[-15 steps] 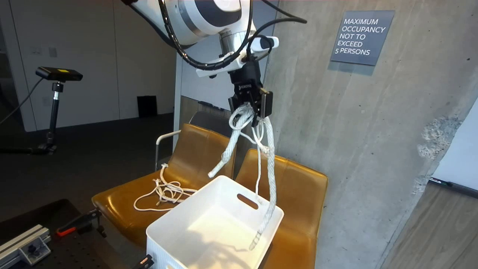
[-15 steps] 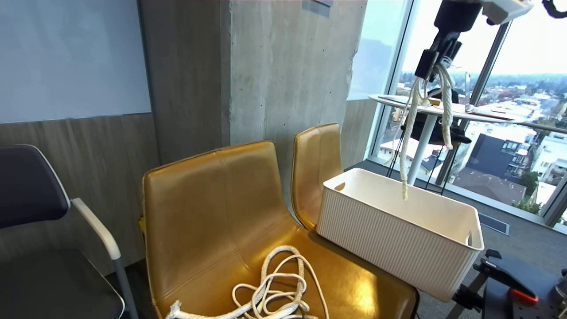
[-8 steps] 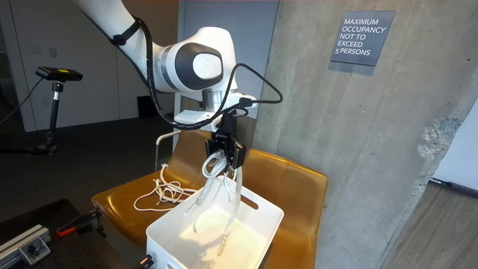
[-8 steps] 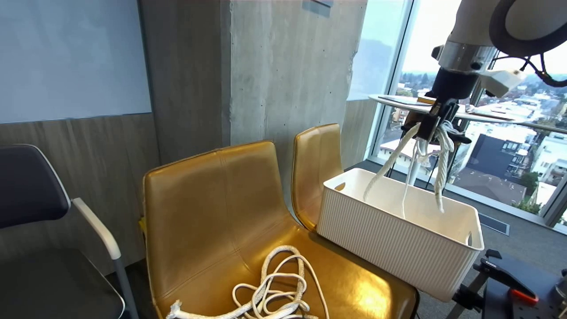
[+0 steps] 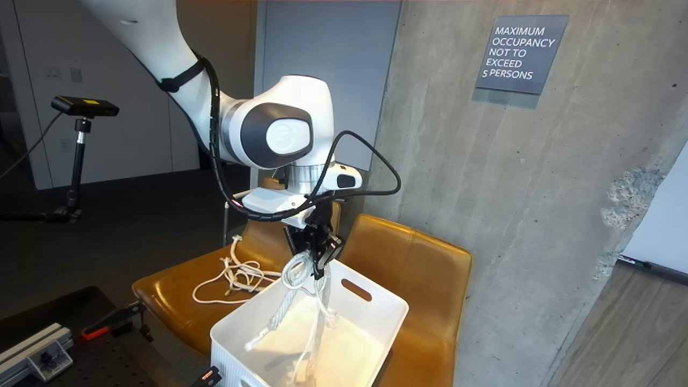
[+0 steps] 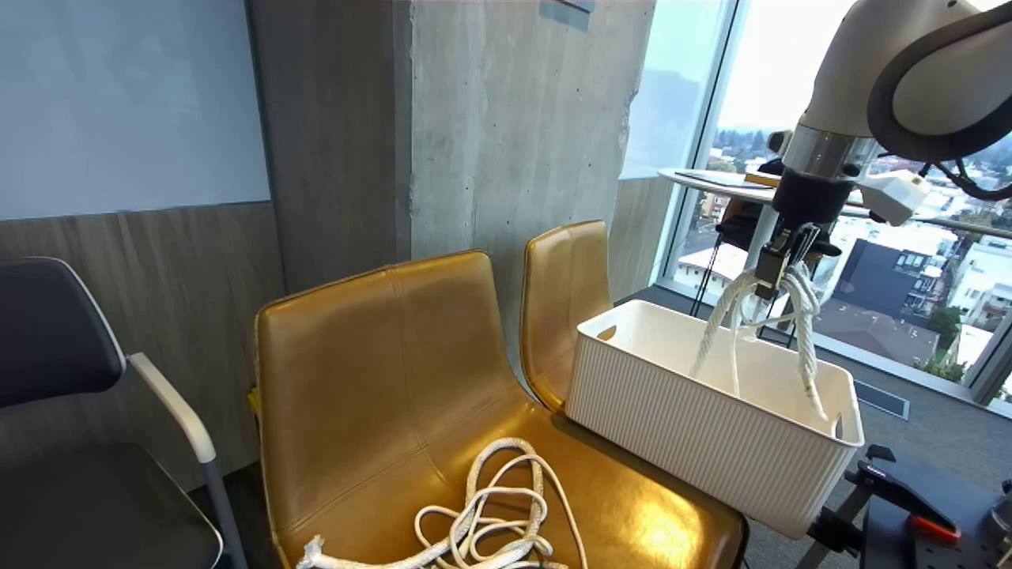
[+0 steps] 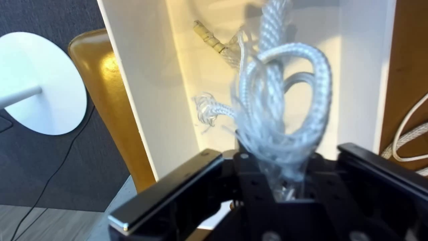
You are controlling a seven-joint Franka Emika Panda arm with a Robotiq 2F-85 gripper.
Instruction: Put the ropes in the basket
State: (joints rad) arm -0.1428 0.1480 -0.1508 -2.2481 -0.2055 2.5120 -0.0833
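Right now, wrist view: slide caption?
Gripper holding a frayed rope bundle over the white basket, more rope on a brown chair.

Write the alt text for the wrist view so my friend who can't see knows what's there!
A black gripper holds a tangled white rope that dangles into a white basket. More rope lies on a brown chair at right. At left is a round white base with a pole.
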